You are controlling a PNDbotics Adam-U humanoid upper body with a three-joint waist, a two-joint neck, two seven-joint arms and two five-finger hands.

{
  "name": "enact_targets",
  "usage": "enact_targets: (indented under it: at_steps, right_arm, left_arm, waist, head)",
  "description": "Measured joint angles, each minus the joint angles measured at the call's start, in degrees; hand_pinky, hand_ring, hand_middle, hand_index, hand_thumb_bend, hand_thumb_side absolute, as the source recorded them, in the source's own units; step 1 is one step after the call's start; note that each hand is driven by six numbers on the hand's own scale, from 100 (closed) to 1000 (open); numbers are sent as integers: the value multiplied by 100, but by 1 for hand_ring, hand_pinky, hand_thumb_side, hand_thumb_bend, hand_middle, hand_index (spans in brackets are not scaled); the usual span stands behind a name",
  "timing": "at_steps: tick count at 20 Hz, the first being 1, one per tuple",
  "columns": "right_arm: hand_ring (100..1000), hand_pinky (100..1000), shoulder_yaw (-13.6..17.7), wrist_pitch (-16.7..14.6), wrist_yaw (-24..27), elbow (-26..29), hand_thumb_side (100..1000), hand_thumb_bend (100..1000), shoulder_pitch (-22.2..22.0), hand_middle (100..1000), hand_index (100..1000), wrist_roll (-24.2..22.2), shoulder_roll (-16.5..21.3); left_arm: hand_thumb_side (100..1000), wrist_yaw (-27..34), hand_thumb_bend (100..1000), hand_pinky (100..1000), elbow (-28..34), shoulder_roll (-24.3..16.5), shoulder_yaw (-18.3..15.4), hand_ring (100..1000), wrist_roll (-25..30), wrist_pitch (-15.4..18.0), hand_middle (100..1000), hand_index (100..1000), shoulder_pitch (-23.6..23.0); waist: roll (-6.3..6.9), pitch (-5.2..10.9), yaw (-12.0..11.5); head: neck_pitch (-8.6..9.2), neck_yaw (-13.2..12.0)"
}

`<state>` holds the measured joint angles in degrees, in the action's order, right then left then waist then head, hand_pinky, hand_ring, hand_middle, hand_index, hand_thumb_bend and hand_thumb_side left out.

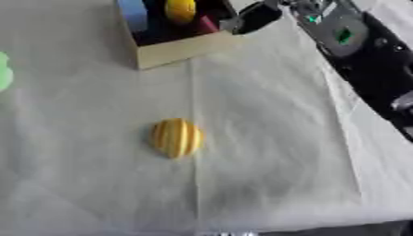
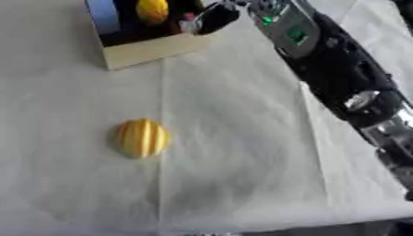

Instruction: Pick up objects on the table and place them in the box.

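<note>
- The right hand [image 1: 256, 16] reaches from the upper right to the box [image 1: 181, 50] rim; whether its fingers are spread or curled cannot be told (blurred).
- A yellow ribbed object [image 1: 176, 137] lies mid-table [image 1: 274, 138], well apart from the box.
- Inside the box: a yellow object [image 1: 180, 9], something blue [image 1: 133, 14] and something red [image 1: 206, 24].

Bench [image 1: 266, 115] covered in a pale off-white cloth [image 1: 97, 184], wrinkled, with one straight fold crease [image 1: 194, 97] running from the far side toward the near edge. Cloth's right edge slants along the bench; another pale surface shows beyond it. Dark strip [image 2: 355, 228] beyond the cloth's near edge, lower right.
</note>
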<state>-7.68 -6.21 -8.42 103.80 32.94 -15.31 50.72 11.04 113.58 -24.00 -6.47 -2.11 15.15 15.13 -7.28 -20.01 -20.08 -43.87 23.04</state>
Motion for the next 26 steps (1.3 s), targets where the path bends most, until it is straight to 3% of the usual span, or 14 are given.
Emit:
enact_targets:
  at_steps: [2, 4, 6, 9, 11, 15, 17, 22, 26]
  right_arm:
    - [804, 875, 142, -92, 181, 533, 100, 100, -276, 822, 958, 158, 164]
    - [798, 872, 223, -379, 245, 810, 115, 100, -488, 816, 938, 279, 279]
    - [794, 879, 272, -691, 294, 922, 263, 100, -717, 813, 926, 401, 332]
    - [791, 887, 368, -1134, 450, 961, 377, 100, -1132, 813, 922, 646, 354]
    - [788, 890, 472, -1415, 601, 975, 400, 100, -1408, 810, 917, 821, 354]
    - [786, 898, 756, -1857, 964, 983, 492, 100, -1861, 809, 913, 1240, 354]
    - [784, 906, 898, -2061, 1186, 983, 564, 100, -2062, 807, 908, 1477, 354]
    - [777, 924, 1188, -2527, 1778, 984, 592, 100, -2540, 803, 901, 1915, 354]
    - [775, 925, 1408, -2762, 2051, 984, 593, 100, -2980, 801, 896, 2006, 327]
  left_arm:
    - [582, -9, 100, 806, 0, -27, 0, 737, -11, 1, 579, 790, -43]
    - [579, -22, 100, 805, 0, -30, 1, 737, -19, -6, 578, 792, -58]
    - [568, -67, 100, 803, 0, -76, 35, 736, 11, -39, 578, 801, -56]
    - [539, -441, 100, 793, 0, -354, 140, 738, 186, -130, 585, 836, 4]
    - [449, -941, 100, 789, 1, -689, 296, 743, 407, -141, 599, 857, 171]
    - [368, -1940, 100, 802, 1, -1421, 859, 765, 1057, -175, 633, 880, 660]
    - [368, -2207, 100, 810, 0, -1744, 1195, 775, 1448, -201, 648, 887, 894]
    - [394, -2359, 100, 824, -22, -2244, 1925, 793, 2291, -343, 672, 888, 1417]
    - [396, -2366, 100, 843, -65, -2318, 2432, 815, 2792, -547, 700, 887, 1885]
  waist:
    - [1, 89, 94]
    - [10, 169, 165]
    - [57, 190, 208]
    - [186, 256, 260]
    - [221, 300, 295]
    - [293, 338, 386]
    - [338, 383, 450]
    - [375, 405, 571]
    - [440, 406, 615]
  head:
    - [-1, -102]
    - [-1, -188]
    - [-2, -260]
    - [-2, -358]
    - [-2, -422]
    - [-2, -531]
    - [-2, -583]
    - [-2, -737]
    - [-2, -826]
